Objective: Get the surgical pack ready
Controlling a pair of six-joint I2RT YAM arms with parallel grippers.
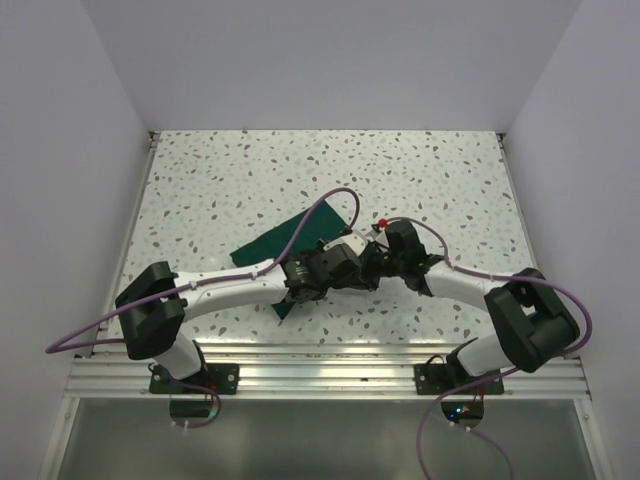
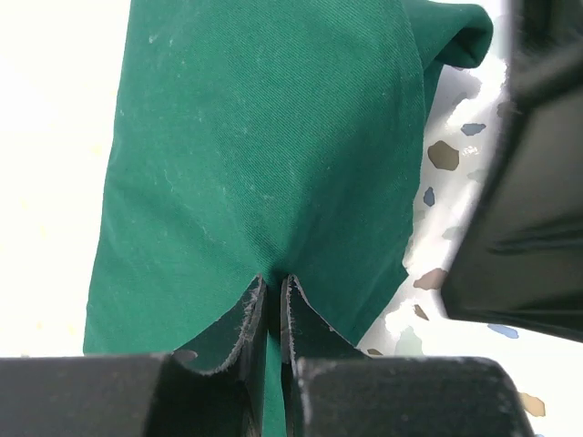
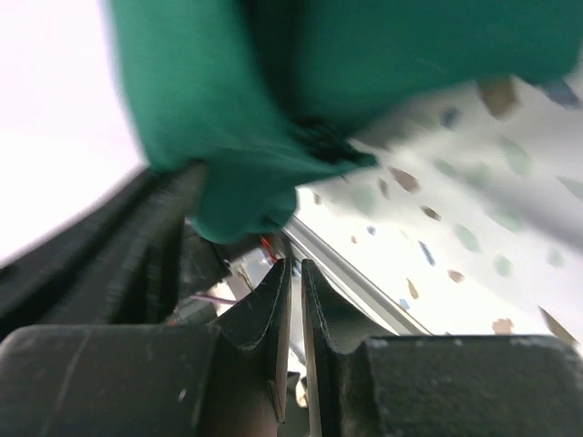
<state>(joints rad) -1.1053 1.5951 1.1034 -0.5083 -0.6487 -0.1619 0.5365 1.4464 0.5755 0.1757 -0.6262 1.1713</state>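
Pinching a fold of the surgical pack (image 1: 285, 240) near the middle of the table (image 1: 220, 170), the left gripper (image 2: 273, 289) is nearly closed on green cloth. The right gripper (image 3: 293, 273), jaws almost together on nothing evident, has the bunched edge just beyond its tips.

Surgical pack (image 1: 265, 250): dk green fabric, plain, faint pale lint. Desk (image 1: 250, 170): white w/ grey, brown & blue speckle, terrazzo-type. Arms (image 1: 230, 290): white shells, blk joints. Cables (image 1: 322, 203): purple. Walls (image 1: 330, 60): pale lilac-grey.
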